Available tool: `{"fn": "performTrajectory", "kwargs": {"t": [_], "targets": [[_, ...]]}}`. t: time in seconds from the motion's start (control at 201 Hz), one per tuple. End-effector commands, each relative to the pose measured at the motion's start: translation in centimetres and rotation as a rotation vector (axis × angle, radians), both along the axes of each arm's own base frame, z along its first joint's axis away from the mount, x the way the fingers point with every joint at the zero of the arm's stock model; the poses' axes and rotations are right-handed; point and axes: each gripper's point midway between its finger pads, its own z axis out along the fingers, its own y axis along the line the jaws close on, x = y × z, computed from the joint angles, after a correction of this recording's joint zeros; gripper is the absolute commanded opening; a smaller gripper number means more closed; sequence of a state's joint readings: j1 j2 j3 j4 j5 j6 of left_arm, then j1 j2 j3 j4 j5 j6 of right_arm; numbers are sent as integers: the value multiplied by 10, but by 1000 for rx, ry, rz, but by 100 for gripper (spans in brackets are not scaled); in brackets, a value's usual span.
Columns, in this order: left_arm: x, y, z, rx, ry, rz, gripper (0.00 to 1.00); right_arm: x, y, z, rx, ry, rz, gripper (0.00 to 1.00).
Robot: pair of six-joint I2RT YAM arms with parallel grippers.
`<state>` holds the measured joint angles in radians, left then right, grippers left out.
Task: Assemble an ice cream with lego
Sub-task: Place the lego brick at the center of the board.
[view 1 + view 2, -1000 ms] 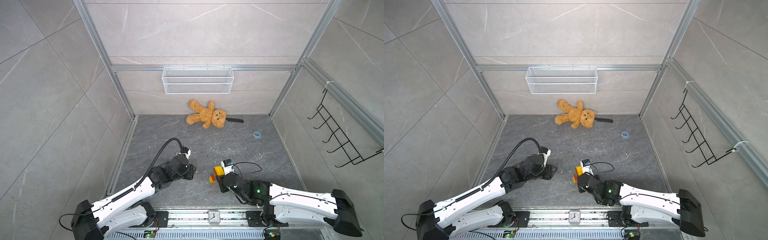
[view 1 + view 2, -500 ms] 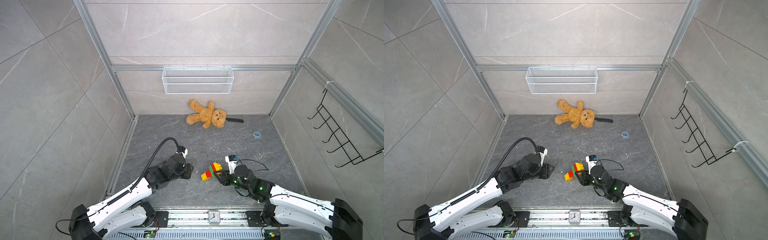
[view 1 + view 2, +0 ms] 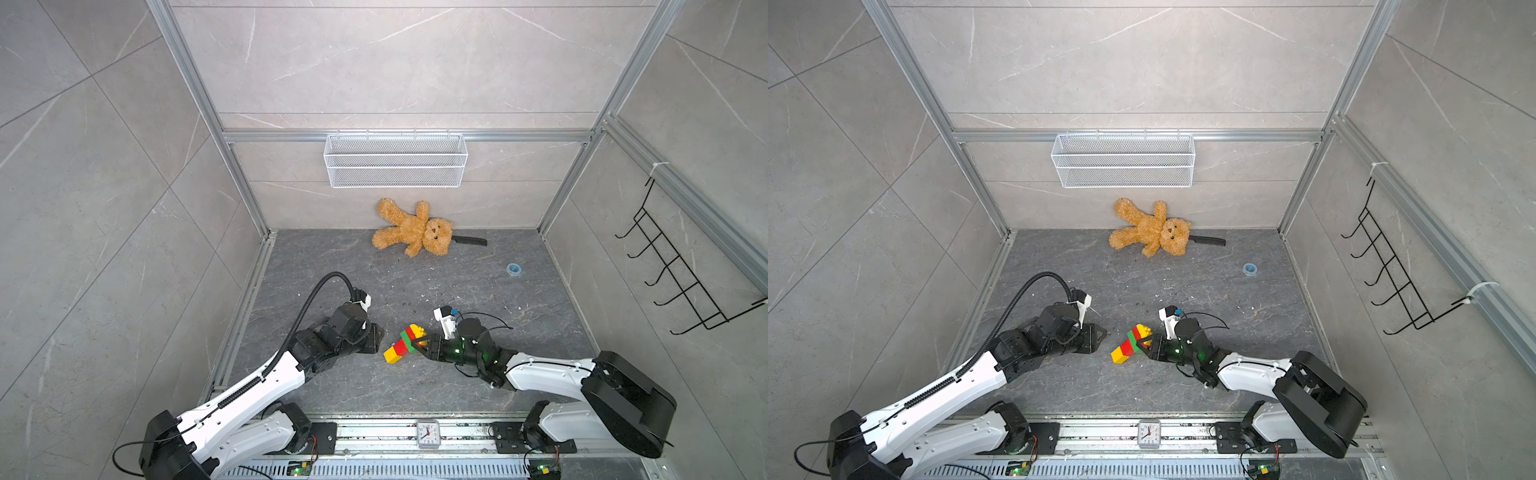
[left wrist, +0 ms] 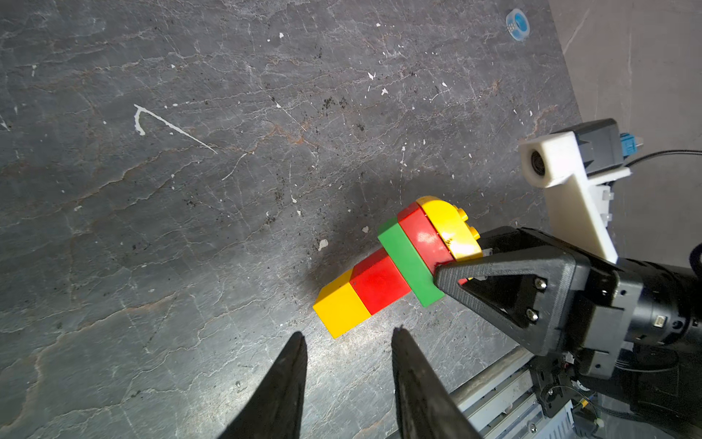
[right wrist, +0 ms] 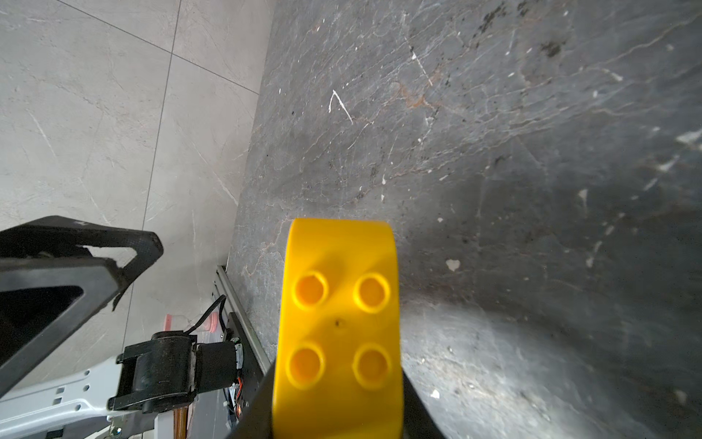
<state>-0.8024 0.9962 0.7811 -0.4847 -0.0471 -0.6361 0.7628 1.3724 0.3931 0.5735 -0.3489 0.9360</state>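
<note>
The ice cream [image 3: 404, 345] [image 3: 1130, 345] is a stack of lego bricks lying tilted just above the dark floor. From its free end it runs through a yellow and a red stem brick, a wider green layer [image 4: 408, 262] and a red layer. It ends in a rounded yellow cap [image 5: 338, 323]. My right gripper [image 3: 420, 344] [image 3: 1146, 344] [image 4: 461, 262] [image 5: 338, 384] is shut on the wide cap end. My left gripper [image 3: 379, 337] [image 3: 1101, 332] [image 4: 347, 336] is open and holds nothing. Its tips stand just short of the yellow stem end [image 4: 342, 308], apart from it.
A teddy bear [image 3: 411, 228] lies by the back wall with a black handle [image 3: 469, 240] beside it. A small blue ring [image 3: 514, 269] sits at the right. On the walls hang a wire basket [image 3: 395, 160] and a hook rack [image 3: 681, 274]. A clock [image 3: 428, 433] sits on the front rail.
My right gripper has tipped the stack from near upright to slanted and carried it left, towards my left gripper. The left arm has shifted only slightly.
</note>
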Motion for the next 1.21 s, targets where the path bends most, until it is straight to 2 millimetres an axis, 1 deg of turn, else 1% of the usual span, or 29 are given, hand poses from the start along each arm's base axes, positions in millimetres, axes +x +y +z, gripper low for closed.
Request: {"fn": "performTrajectory", "kwargs": {"t": [0.0, 0.184, 0.363, 0.463, 0.642, 0.807, 0.906, 1.085, 1.21], "targets": [[3, -5, 5, -29, -16, -10, 40, 5, 6, 8, 46, 4, 16, 36], [3, -3, 1, -25, -11, -7, 40, 12, 2, -5, 24, 72, -11, 38], [5, -1, -2, -26, -9, 1, 40, 19, 2, -11, 15, 118, -24, 39], [5, 2, -4, -28, -6, 8, 40, 23, 1, -16, 14, 147, -32, 44], [6, 8, -6, -34, -6, 24, 40, 28, -1, -22, 20, 184, -41, 45], [6, 14, -5, -43, -16, 38, 40, 28, -4, -28, 15, 209, -47, 45], [5, 16, -6, -44, -14, 46, 40, 27, -5, -31, 15, 220, -47, 51], [4, 18, -7, -46, -13, 48, 40, 26, -9, -34, 34, 226, -62, 56], [3, 18, -9, -47, -9, 46, 40, 23, -11, -36, 62, 252, -75, 57]]}}
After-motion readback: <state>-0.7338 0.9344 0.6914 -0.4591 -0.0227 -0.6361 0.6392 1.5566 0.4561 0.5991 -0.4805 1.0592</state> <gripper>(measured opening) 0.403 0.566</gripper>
